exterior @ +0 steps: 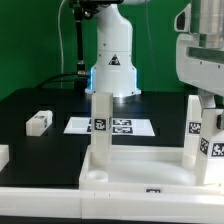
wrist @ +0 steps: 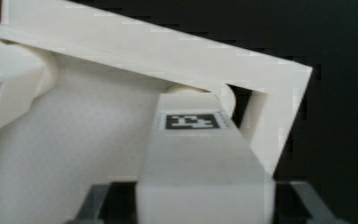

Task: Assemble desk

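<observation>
1. The tabletop panel (exterior: pixel 130 165) lies flat on the black worktop (exterior: pixel 40 100), sockets facing up. It is the landmark for everything below.
2. One leg (exterior: pixel 101 125) stands upright in the panel's corner on the exterior view's left. A second leg (exterior: pixel 194 130) stands upright at the panel's opposite end.
3. The step in hand looks like seating a third leg (exterior: pixel 213 142), just beside the second at that same end. The wrist view shows this tagged leg (wrist: pixel 194 150) rising from the panel straight toward the camera.
4. The jaws straddle that third leg from above. They are clamped on it.
5. A spare leg (exterior: pixel 38 121) lies loose, well apart from the panel, beyond the corner with the first leg.
6. The next move probably calls for checking that the third leg is fully seated. After that, release it and lift straight up off the panel without nudging either neighbouring leg, then fetch the spare.
</observation>
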You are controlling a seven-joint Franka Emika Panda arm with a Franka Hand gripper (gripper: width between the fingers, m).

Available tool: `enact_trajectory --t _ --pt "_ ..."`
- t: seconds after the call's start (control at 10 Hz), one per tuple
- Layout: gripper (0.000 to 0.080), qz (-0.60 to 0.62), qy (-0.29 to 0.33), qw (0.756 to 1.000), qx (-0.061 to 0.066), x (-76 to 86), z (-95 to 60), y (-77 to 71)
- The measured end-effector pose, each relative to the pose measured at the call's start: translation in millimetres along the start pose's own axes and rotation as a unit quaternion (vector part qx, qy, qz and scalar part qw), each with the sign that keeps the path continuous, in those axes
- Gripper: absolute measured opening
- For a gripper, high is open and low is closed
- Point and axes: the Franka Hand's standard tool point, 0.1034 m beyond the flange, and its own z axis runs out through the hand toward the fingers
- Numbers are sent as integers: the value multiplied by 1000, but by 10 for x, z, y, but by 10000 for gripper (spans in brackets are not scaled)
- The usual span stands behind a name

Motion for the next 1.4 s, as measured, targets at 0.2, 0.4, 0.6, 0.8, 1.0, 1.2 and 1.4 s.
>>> enact_trajectory --t 0.2,0.4,0.6,0.8,1.0,1.2,1.4 --pt "569 -50 0 999 -4 5 9 16" --pt "633 -107 1 994 -5 -8 21 20" --pt "646 -192 1 981 -6 -37 24 21" --pt "648 -293 4 956 -7 -49 26 22" --pt "648 -382 5 924 -8 -56 24 19" --pt "648 -478 6 878 -9 -58 21 14" --pt "648 -543 6 840 -8 -52 11 7"
